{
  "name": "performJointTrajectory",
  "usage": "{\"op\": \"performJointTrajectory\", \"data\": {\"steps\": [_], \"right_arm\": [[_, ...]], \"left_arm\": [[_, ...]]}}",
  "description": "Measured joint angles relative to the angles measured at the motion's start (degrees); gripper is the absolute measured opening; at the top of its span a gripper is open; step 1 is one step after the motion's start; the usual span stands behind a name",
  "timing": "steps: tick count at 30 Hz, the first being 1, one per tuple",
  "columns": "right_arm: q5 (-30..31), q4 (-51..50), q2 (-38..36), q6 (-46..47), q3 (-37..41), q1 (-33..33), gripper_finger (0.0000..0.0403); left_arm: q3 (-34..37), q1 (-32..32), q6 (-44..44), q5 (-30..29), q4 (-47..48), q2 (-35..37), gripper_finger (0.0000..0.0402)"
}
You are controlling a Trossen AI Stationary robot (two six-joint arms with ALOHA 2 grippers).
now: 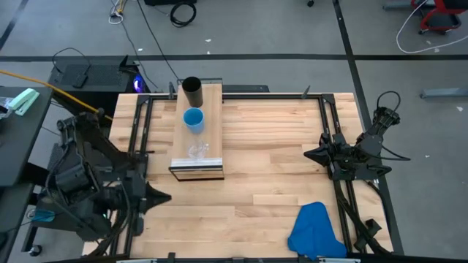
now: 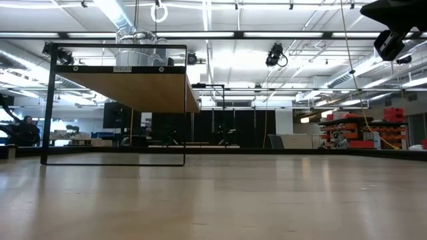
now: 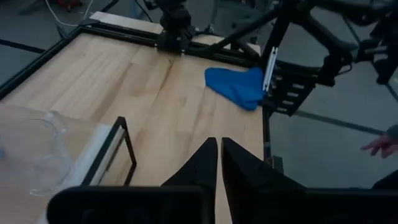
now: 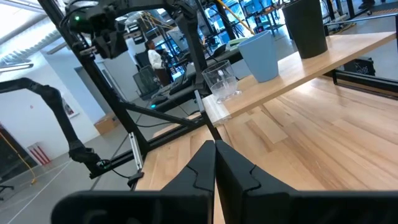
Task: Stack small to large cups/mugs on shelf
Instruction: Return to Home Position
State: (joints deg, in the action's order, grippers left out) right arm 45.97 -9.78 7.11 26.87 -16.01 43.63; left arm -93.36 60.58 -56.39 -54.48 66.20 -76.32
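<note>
The shelf (image 1: 197, 139) is a long light-wood board raised on a black frame at the table's far left. Three cups stand on it in a row, apart, each on its base. The black cup (image 1: 192, 91) is at the far end, the blue cup (image 1: 194, 118) in the middle, and the clear cup (image 1: 197, 150) near the front end. My left gripper (image 1: 165, 196) hangs shut near the table's left edge, in front of the shelf, with nothing in it. My right gripper (image 1: 307, 153) waits shut at the table's right, pointing at the shelf (image 4: 311, 62).
A blue cloth (image 1: 314, 232) lies at the table's near right corner. Black frame rails (image 1: 139, 139) run along the left and right table edges. A person's hand (image 3: 379, 144) shows beyond the table's edge. Bare wood lies between the shelf and the right arm.
</note>
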Motion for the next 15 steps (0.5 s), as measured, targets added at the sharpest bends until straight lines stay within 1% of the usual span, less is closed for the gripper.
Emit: {"op": "performJointTrajectory", "data": {"steps": [6, 11, 13, 15], "right_arm": [[-0.01, 0.0, 0.0, 0.01, 0.0, -0.01, 0.0016], [0.0, 0.0, 0.0, 0.0, 0.0, -0.01, 0.0016], [0.0, 0.0, 0.0, 0.0, 0.0, -0.01, 0.0016], [-0.02, 0.0, 0.0, 0.0, 0.0, 0.0, 0.0016]], "left_arm": [[0.0, 0.0, 1.38, 0.77, -0.36, -3.1, 0.0019], [0.0, -0.02, 1.51, 0.78, -2.13, -4.68, 0.0023], [0.0, -0.23, 1.82, -0.93, -3.8, -4.99, 0.0027], [0.0, -1.02, 4.89, -3.69, -6.3, -5.08, 0.003]]}}
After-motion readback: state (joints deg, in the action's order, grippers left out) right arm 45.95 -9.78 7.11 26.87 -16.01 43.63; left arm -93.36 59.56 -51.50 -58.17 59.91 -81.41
